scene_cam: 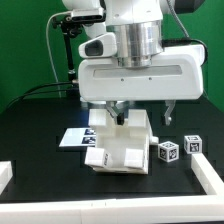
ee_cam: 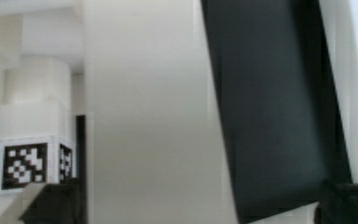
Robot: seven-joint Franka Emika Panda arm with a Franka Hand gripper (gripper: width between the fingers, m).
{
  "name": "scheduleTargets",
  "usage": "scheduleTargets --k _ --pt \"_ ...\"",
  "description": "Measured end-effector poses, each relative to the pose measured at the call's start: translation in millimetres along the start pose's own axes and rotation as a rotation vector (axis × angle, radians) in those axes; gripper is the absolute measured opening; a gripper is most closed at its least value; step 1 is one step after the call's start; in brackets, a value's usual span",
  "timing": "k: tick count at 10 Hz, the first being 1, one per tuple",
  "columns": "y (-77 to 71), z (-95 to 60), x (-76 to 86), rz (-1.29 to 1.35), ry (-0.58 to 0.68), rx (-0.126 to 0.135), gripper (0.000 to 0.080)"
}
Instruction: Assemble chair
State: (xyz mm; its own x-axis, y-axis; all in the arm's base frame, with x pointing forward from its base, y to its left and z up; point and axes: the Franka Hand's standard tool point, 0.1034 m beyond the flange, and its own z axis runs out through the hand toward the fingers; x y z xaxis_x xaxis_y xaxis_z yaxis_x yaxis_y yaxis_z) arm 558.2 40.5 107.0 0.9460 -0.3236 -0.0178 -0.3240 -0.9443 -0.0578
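Right beside the marker board [scene_cam: 72,138], on the exterior view's right of it, sits the chair [scene_cam: 122,150] so far. It's a chunky white lump of joined pieces with tags on its faces, standing on the black table [scene_cam: 40,165]. The gripper [scene_cam: 119,113] hangs straight over it, just off that same edge of the marker board. Its jaws are spread wide and reach down to the top of the upright part. Can't tell from here whether the pads actually touch plastic. Two loose tagged blocks [scene_cam: 168,152] lie further from the marker board, out past the chair and apart from it.

Wrist view is mostly white. A tall flat face of the chair [ee_cam: 140,100] fills about a third of it, with a tag [ee_cam: 34,165] on a neighbouring piece. Dark fingertips [ee_cam: 346,200] poke in on either side of that face, so the jaws look like they straddle it rather than pinch it. The marker board doesn't show here at all.

My take on handling: it's hard, stiff plastic, probably light for its bulk, and smooth enough to slip in a lazy grip. I'd grab across a thin upright wall with two flat parallel faces — the fat body looks too wide for the jaws. Keep the hold centred too, or the whole thing could swing or tip.
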Motion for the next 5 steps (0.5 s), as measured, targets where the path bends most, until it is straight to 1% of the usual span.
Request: scheduleTargets --k 1,2,5 --pt "-0.7 -2.0 0.0 0.002 0.001 0.002 0.0649" --pt "-1.3 -7.7 -1.5 0.002 -0.001 0.007 0.0648" --pt "-3.8 -32.9 -16.2 0.038 -0.042 0.024 0.0649"
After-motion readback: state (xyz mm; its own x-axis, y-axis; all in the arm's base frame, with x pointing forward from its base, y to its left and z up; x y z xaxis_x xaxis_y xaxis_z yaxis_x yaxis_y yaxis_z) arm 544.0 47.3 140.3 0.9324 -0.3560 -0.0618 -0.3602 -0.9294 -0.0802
